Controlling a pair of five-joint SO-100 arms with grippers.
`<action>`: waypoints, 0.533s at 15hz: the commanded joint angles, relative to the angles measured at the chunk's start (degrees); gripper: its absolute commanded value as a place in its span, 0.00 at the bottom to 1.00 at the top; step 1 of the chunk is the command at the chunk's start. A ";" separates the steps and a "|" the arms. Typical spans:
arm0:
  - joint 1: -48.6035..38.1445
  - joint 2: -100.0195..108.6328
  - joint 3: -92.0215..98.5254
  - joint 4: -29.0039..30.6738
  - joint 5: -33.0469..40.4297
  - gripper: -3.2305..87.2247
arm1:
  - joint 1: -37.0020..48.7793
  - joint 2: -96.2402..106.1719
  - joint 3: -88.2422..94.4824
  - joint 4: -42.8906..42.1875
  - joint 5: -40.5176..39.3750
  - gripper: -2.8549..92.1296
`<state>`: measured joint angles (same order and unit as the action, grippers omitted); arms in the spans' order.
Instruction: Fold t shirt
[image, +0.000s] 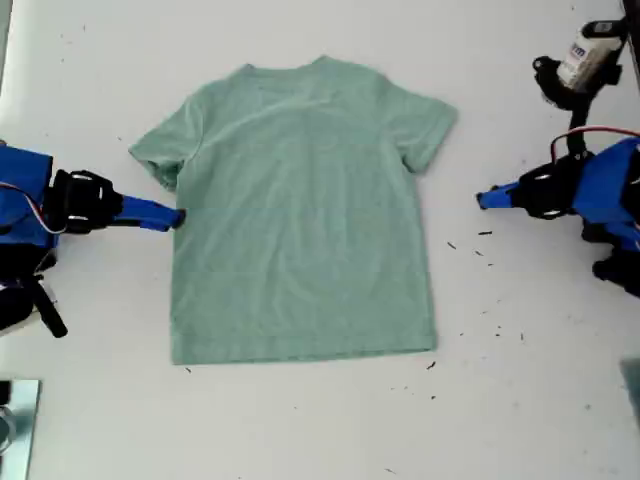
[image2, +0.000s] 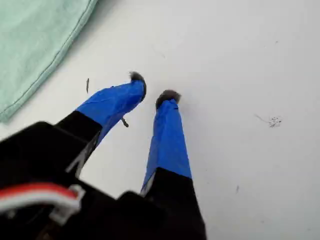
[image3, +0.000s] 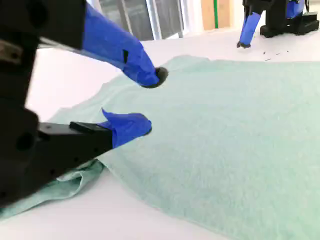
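The pale green t shirt (image: 300, 220) lies flat and spread on the white table, neck toward the far edge in the exterior view. My second gripper (image: 178, 217) comes in from the exterior view's left, its tips at the shirt's side hem just below a sleeve. In its wrist view the gripper (image3: 147, 100) stands open, one finger above the cloth (image3: 240, 140) and the other low at the hem. My first gripper (image: 483, 200) hovers over bare table at the exterior view's right, apart from the shirt. Its fingertips (image2: 153, 88) stand slightly open with nothing between them; a shirt edge (image2: 30, 40) shows nearby.
Small dark specks (image: 485, 250) dot the table at the exterior view's right. A black-and-white device (image: 585, 60) stands at that view's top right corner. A metal object (image: 15, 425) sits at its bottom left corner.
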<state>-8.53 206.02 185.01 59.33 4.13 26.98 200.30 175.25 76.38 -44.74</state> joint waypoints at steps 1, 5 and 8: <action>-3.25 0.53 0.79 -0.26 5.54 0.04 | -3.87 0.53 2.99 -0.44 31.20 0.05; -3.25 0.53 0.79 -0.26 5.54 0.04 | -2.90 0.53 2.99 -0.44 31.11 0.05; -3.52 0.53 0.79 -0.26 5.54 0.04 | -2.72 0.53 2.99 -0.53 32.08 0.05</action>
<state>-10.63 206.02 185.19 59.33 9.40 23.99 200.30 175.34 76.38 -13.80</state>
